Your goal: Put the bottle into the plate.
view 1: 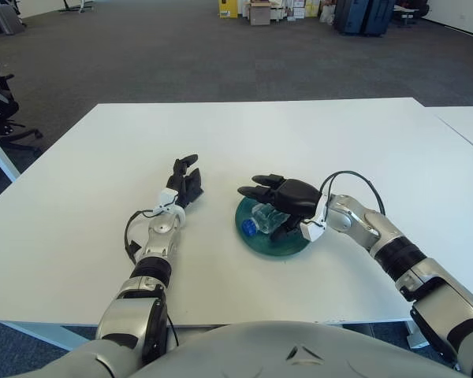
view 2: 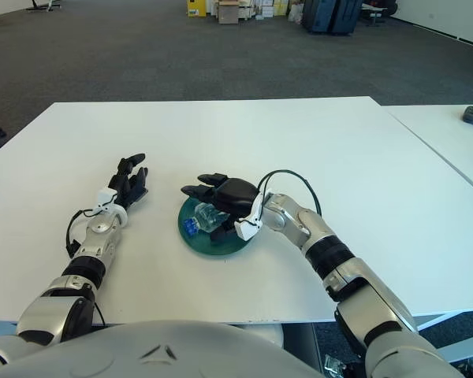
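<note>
Left eye view: right hand poised directly over the dark green plate, dark fingers reaching past the plate's far-left rim. Clear plastic bottle lying on its side inside the plate, right under the palm, blue cap aimed at the plate's near-left edge, so long axis running from there back under the hand. Whether the fingers grip the bottle or merely arch above it: cannot tell from here. Left hand well left of the plate on the white worktop, fingers loosely extended, holding nothing.

Right eye view: same arrangement. Bottle within the plate's rim, transparent with a faint bluish tint, body partly hidden beneath the right hand. Thumb side tucked close beside the bottle's body, contact not clear. Left hand apart from the plate, idle, plainly farther from it than the right.

Judging by the layout, placement looks essentially done; remaining move likely a clean release and lift straight up off the plate, taking care not to roll the bottle along its side toward the rim.
</note>
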Tool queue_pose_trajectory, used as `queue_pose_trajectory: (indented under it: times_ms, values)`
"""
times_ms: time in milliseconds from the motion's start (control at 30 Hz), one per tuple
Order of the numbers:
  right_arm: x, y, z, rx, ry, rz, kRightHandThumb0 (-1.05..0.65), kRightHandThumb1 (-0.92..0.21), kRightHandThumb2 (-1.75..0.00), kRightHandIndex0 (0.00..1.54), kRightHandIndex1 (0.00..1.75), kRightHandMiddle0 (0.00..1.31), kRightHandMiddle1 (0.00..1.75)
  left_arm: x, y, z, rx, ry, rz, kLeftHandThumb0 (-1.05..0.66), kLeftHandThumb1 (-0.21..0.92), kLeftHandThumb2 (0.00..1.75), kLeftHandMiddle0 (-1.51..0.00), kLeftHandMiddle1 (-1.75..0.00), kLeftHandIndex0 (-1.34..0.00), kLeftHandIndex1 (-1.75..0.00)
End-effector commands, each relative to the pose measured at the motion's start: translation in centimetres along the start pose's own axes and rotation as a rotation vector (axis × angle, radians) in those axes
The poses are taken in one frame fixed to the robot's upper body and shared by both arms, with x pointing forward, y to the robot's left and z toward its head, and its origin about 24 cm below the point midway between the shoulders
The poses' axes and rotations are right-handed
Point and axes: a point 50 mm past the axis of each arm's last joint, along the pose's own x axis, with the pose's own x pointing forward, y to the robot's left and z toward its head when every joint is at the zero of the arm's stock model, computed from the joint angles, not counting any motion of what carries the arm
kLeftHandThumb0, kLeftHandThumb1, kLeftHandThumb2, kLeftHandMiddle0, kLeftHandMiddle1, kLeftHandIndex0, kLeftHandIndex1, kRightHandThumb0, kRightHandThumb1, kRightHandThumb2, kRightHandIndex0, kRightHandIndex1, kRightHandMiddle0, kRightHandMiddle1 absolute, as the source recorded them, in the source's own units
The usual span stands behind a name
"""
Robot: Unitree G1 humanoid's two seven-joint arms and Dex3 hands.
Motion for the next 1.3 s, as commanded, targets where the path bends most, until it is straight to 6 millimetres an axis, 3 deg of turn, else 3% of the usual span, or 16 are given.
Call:
queue_pose_trajectory:
  times_ms: [0,67,200,400,667,1267]
  values:
    - [-0.3,-2.1,-1.8,0.116,0.093,-0.230,-1.05,-0.92,-0.59,0.00,0.00,0.00,0.00,-0.2,0.2,-0.2,-0.002,0.012,0.003,-0.71,0.92,0.87,-0.50,-0.13,0.00,-0.88]
    - [-0.8,-3.0,-3.2,0.256,0.160,-0.440,-1.05,-0.92,-0.65,0.00,0.00,0.02,0.01,-0.2,0.2,-0.2,-0.008,0.011,0.009,-0.71,0.92,0.87,-0.50,-0.13,0.00,-0.89]
    - [-2.1,-3.6,-5.2,0.531,0.280,-0.799,-1.04,-0.92,-0.69,0.13,0.02,0.00,0.32,-0.4,0.3,-0.3,-0.012,0.009,0.016,-0.70,0.92,0.87,-0.51,-0.14,0.00,-0.91]
    - [-4.1,-2.8,-7.6,0.879,0.373,-1.126,-0.82,-0.92,-0.70,0.31,0.07,0.00,0.70,-0.6,0.4,-0.4,-0.009,0.005,0.015,-0.68,0.92,0.88,-0.53,-0.16,0.00,-0.96]
    - [-4.2,-0.9,-8.0,1.166,0.364,-1.276,-0.68,-0.92,-0.79,0.38,0.08,0.00,0.84,-0.8,0.6,-0.5,-0.017,0.012,0.018,-0.68,0.92,0.89,-0.54,-0.17,0.00,-0.96]
    - [-4.7,2.6,-8.5,1.351,0.441,-1.270,-0.70,-0.92,-0.91,0.48,0.10,0.03,0.98,-1.0,0.9,-0.5,-0.007,-0.001,0.025,-0.69,0.92,0.82,-0.56,-0.23,0.00,-0.99]
